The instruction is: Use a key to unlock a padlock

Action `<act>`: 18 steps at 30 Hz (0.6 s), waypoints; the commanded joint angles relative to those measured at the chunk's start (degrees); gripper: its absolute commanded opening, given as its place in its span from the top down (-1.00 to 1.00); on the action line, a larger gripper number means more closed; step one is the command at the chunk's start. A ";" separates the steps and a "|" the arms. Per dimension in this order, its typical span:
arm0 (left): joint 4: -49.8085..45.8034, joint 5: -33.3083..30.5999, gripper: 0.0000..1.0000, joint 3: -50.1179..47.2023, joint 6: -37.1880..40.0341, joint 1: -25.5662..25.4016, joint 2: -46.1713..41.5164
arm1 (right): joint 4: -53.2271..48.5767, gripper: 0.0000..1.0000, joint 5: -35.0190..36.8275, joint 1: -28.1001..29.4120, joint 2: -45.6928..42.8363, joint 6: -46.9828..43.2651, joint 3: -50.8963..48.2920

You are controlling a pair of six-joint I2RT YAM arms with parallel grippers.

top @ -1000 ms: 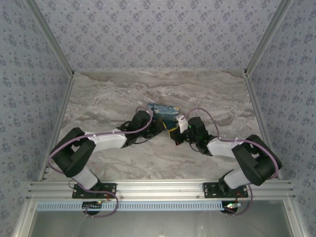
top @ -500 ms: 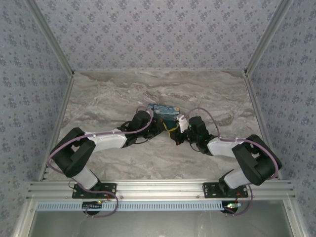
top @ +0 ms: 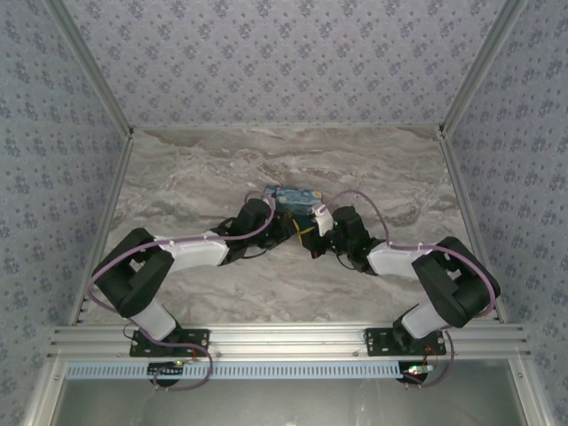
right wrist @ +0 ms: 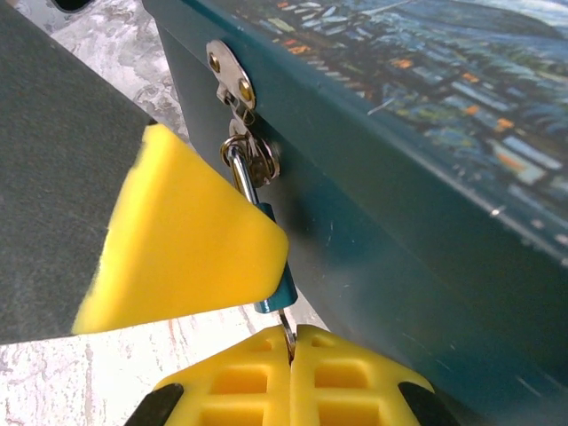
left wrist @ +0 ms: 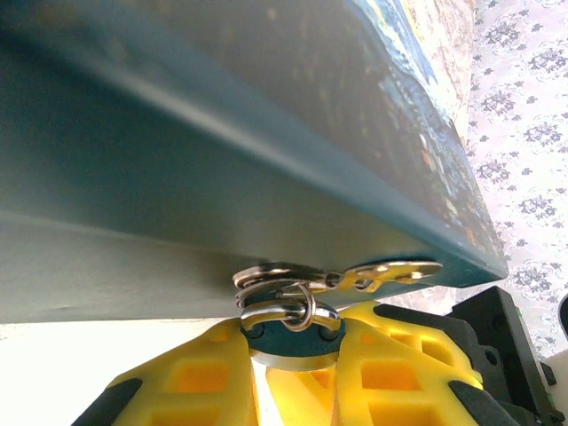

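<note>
- Right gripper [right wrist: 291,348] has shifted slightly leftward, nearer the painted box [right wrist: 417,133].
- Its jaws pinch the key [right wrist: 286,325], whose tip meets the underside of the padlock [right wrist: 273,300].
- Left gripper [left wrist: 293,355] clamps the padlock, which hangs from the box's hasp [right wrist: 229,75].

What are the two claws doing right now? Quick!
The left claw is closed on the padlock.
The right claw is closed, pinching the key.
</note>
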 commanded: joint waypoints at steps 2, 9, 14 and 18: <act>1.91 6.52 0.82 1.58 0.62 -1.94 1.34 | 7.00 1.00 -2.77 0.96 -0.48 -0.81 4.63; 0.00 5.37 0.61 1.41 2.04 -0.86 -0.03 | 4.33 1.00 1.57 0.93 -0.43 2.26 0.36; -0.90 4.48 0.41 -0.15 2.31 0.59 -1.49 | 2.32 1.00 4.79 1.19 -0.34 5.18 -2.55; -1.77 3.50 0.26 -2.04 2.30 1.32 -3.49 | 1.93 1.00 6.31 1.55 0.57 6.51 -4.59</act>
